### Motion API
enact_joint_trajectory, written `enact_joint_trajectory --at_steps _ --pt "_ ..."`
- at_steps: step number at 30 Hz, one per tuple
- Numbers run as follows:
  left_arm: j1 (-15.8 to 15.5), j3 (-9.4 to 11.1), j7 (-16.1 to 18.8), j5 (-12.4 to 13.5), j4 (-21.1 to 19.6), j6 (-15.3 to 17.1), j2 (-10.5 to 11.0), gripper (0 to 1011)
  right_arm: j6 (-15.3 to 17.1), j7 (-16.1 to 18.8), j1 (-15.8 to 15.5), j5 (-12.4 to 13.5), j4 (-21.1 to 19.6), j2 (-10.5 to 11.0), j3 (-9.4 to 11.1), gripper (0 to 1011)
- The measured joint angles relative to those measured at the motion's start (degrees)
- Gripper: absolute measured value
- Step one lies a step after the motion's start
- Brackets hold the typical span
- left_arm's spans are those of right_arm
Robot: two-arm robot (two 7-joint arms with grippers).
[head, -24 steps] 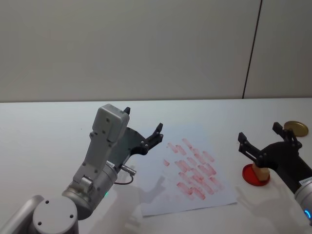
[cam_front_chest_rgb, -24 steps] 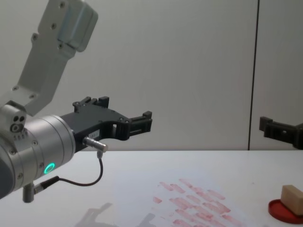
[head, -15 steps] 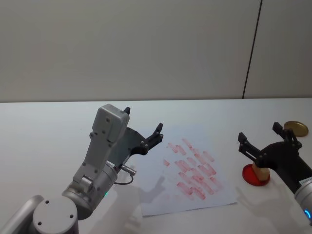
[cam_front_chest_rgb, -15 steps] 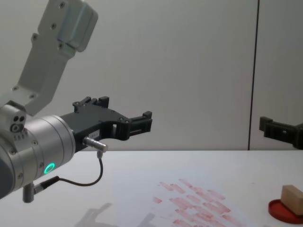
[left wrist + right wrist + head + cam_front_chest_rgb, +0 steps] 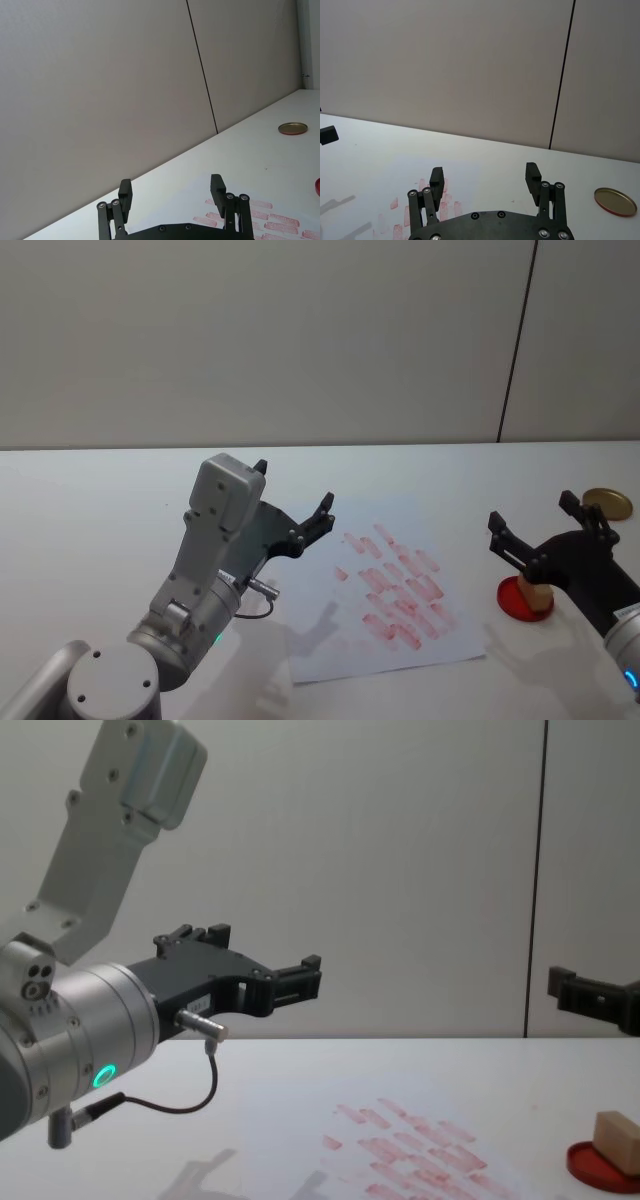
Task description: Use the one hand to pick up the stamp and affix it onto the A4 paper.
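Beneath right gripper (image 5: 530, 510): stamp (image 5: 535, 592) stands on red ink pad (image 5: 510, 602), untouched.
Gripper state: jaws spread wide, hovering.
Approach: best to descend straight, straddle the block's sides, close squarely.
Left of gripper: A4 paper (image 5: 330, 640), many red marks.
Idle arm: left gripper (image 5: 295, 485) spread, aloft beyond paper.
Surroundings: white tabletop (image 5: 100, 500), plain grey wall (image 5: 300, 340).

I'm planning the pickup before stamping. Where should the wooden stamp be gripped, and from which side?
Probably its upper side faces, from above: the stamp stands on the red ink pad with its top free, and the open right gripper hovers above it. The left gripper hangs parked left of the paper.
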Motion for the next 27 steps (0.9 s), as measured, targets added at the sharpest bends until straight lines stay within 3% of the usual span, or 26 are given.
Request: enact_joint_trajectory --at_steps 14,27 --pt "0.0 0.0 0.0 0.0 0.0 0.0 0.0 993 0.3 -0.5 -0.1 -0.1 -0.2 -0.1 0.0 1001" --pt "0.0 0.0 0.0 0.0 0.0 0.0 0.0 993 5.1 -5.1 -0.4 -0.7 -1.1 -1.8 -0.5 1001"
